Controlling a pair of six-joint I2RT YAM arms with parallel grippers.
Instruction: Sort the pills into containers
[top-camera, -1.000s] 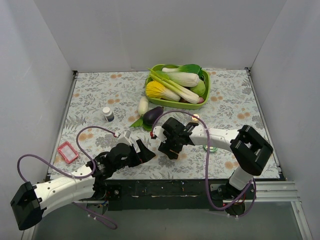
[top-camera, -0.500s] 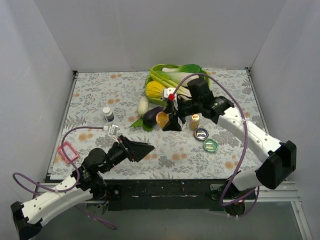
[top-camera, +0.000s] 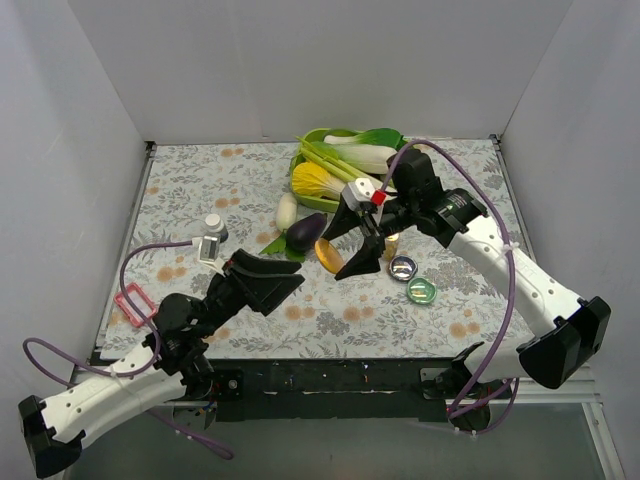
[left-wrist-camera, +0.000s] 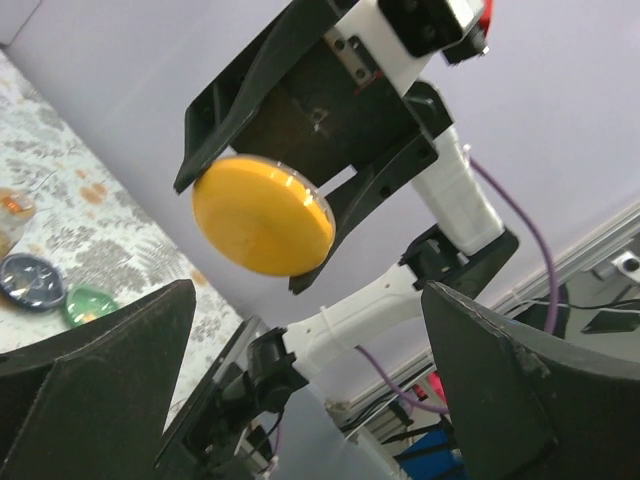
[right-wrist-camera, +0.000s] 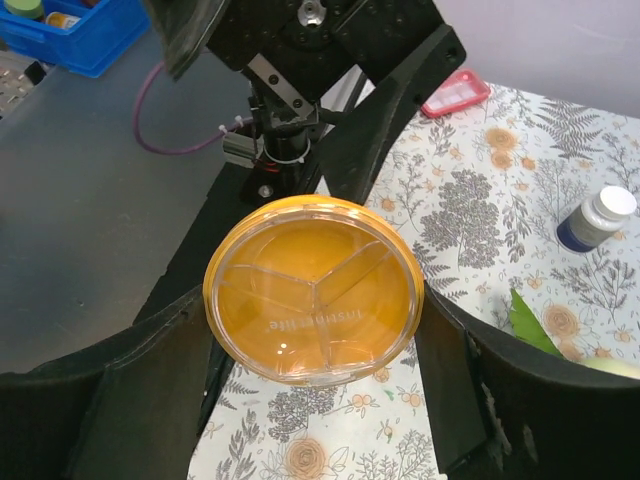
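The round translucent orange dish (right-wrist-camera: 312, 290) is pinched by its rim in the right pincer (top-camera: 341, 254) — aloft beside the purple aubergine (top-camera: 306, 230); the left pincer (left-wrist-camera: 308, 300) is spread.

The orange dish (right-wrist-camera: 312, 290) tilts aloft; blue dish (top-camera: 403, 267) beside green dish (top-camera: 421, 291).

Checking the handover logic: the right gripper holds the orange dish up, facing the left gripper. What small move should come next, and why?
Probably ease the left gripper forward until its open jaws straddle the orange dish. The right gripper pinches that dish by its rim in mid-air, facing the left one, which holds nothing.
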